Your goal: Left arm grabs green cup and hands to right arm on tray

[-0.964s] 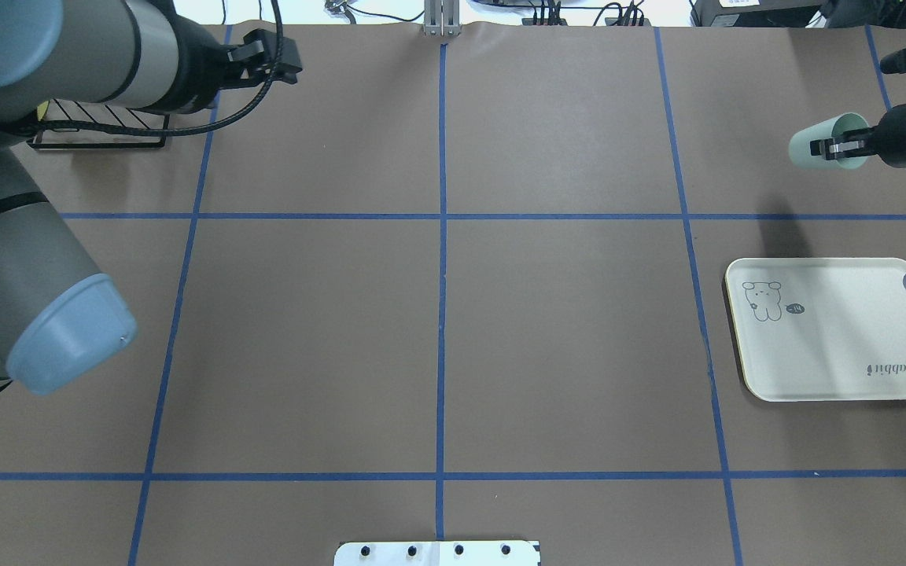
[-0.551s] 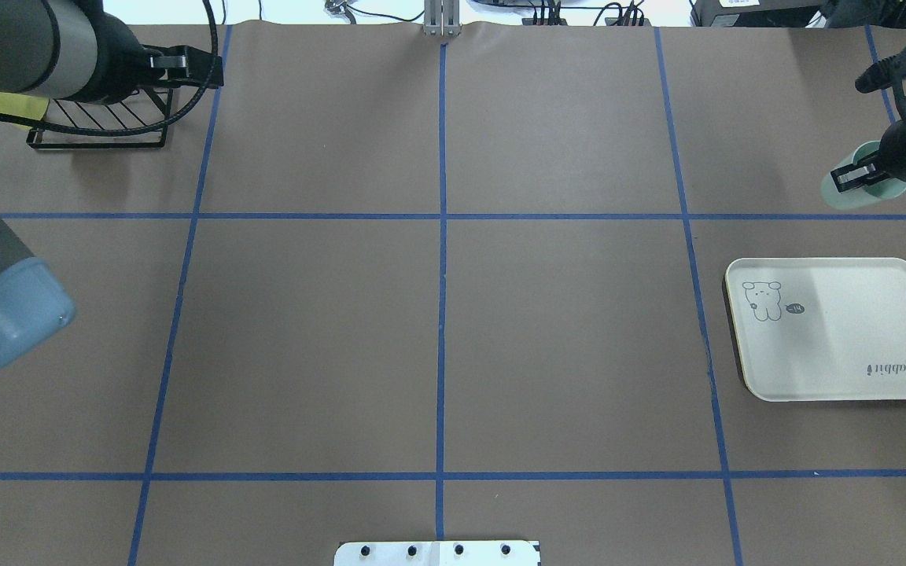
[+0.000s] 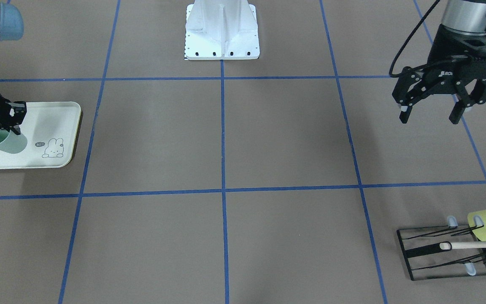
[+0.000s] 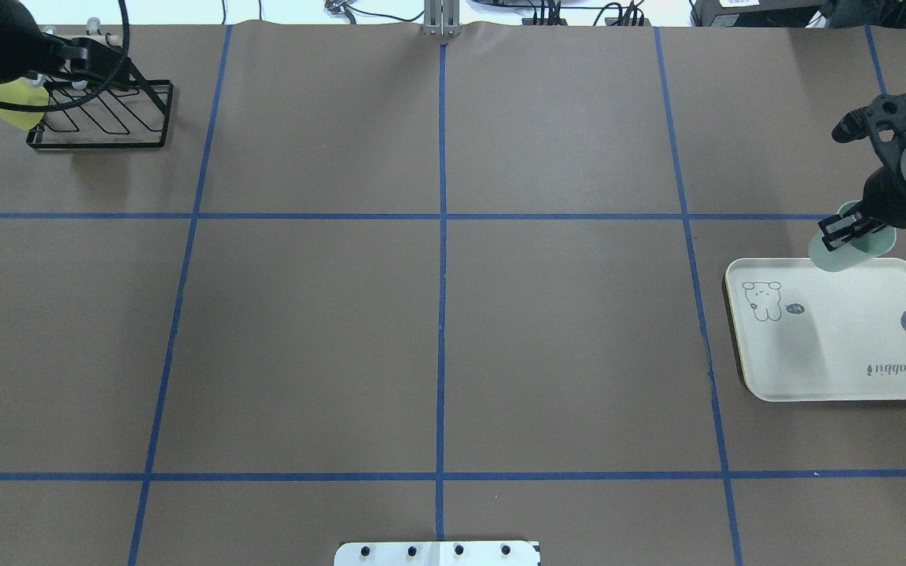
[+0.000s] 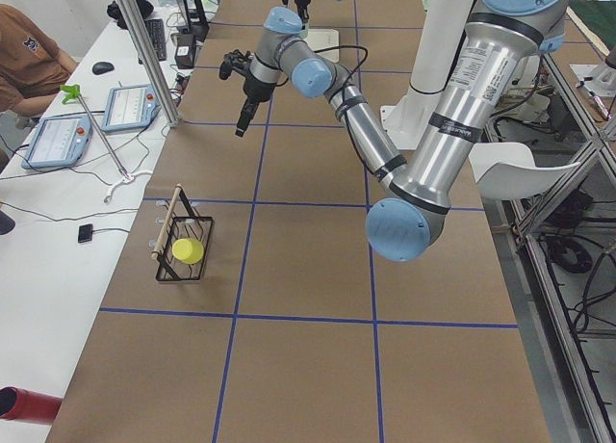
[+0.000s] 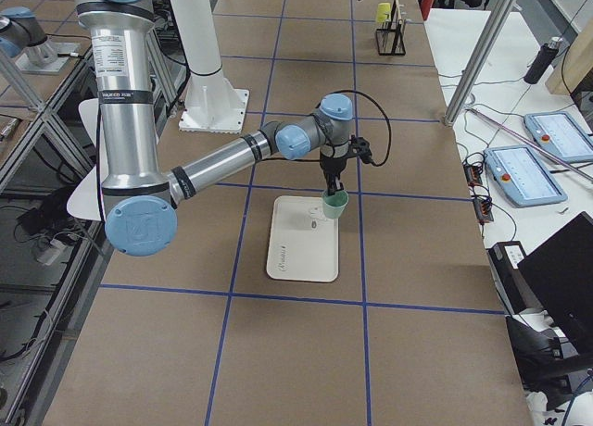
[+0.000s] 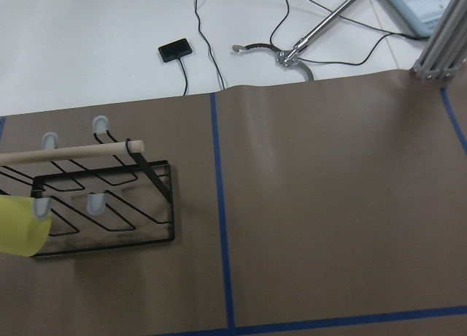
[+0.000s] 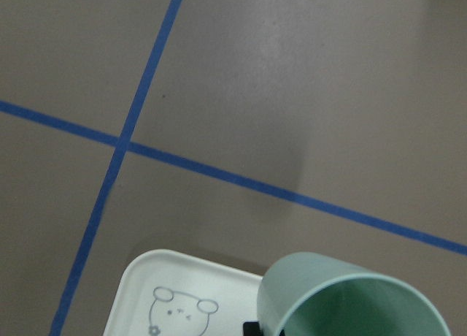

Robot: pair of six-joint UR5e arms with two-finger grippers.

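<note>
The left arm (image 5: 472,77) and right arm (image 6: 116,120) are formed of silver-grey tubes, capped light blue, and trailed by black cables (image 3: 411,33).

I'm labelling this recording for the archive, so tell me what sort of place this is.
Probably a robotics lab set up for recording. The left arm and right arm stand at a table gridded with blue tape, and teach pendants lie on a side desk.

Brown table (image 4: 303,338), blue tape grid; cream tray (image 4: 838,354) right side, black wire rack (image 4: 107,118) far-left corner.
</note>
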